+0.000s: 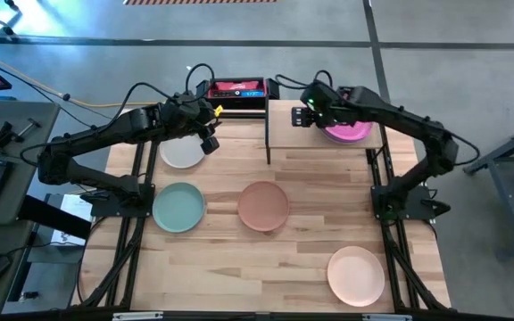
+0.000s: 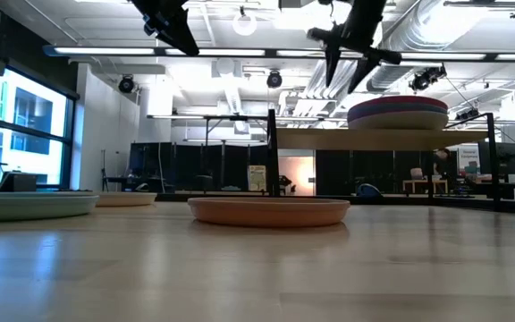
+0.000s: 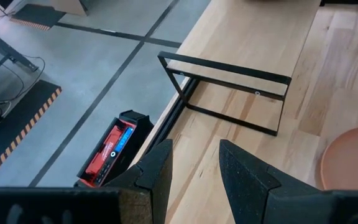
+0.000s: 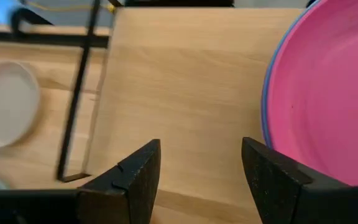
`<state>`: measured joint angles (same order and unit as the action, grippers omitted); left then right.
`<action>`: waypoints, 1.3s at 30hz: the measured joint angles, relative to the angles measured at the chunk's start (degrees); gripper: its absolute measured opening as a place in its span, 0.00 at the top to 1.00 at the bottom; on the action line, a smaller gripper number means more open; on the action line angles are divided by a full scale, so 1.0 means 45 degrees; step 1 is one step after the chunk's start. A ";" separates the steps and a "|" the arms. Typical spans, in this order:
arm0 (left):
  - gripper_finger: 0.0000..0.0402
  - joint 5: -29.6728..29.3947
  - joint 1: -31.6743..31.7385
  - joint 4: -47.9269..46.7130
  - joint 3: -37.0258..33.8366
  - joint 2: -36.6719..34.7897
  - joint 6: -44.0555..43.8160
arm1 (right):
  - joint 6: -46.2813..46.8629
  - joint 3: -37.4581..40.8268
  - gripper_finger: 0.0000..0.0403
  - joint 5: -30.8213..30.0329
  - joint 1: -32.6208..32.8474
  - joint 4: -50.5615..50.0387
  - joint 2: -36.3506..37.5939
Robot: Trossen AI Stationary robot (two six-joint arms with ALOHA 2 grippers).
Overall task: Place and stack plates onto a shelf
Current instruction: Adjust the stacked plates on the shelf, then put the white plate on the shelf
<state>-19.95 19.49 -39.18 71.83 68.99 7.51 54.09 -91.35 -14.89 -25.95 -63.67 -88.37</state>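
Fingers apart on both, the right hand hovers over the light-wood black-framed shelf beside the stacked pink round plate, top centre, the left hand above the white round plate.

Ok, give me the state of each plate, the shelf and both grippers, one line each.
White plate: on the table, under the left gripper.
Mint plate: on the table.
Terracotta plate: on the table.
Peach plate: on the table.
Pink plate: on the shelf, top of a stack.
Shelf: left half bare.
Left gripper: open, empty.
Right gripper: open, empty, over the shelf.
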 joint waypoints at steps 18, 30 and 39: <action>0.70 0.0001 0.0003 -0.0006 0.0000 0.0000 -0.0325 | -0.0583 -0.0432 0.49 0.0091 -0.0803 -0.2152 -0.1280; 0.70 0.0001 0.0003 -0.0080 0.0000 0.0000 -0.0316 | -0.1147 -0.0432 0.49 0.0472 -0.0735 -0.2042 -0.1241; 0.70 0.0007 0.0003 -0.2428 -0.0349 -0.0005 -0.1132 | -0.1792 -0.0432 0.49 0.1545 0.0399 -0.0248 -0.0599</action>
<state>-19.92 19.50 -50.11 70.26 68.97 2.41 46.02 -93.30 -7.94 -24.15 -64.78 -91.06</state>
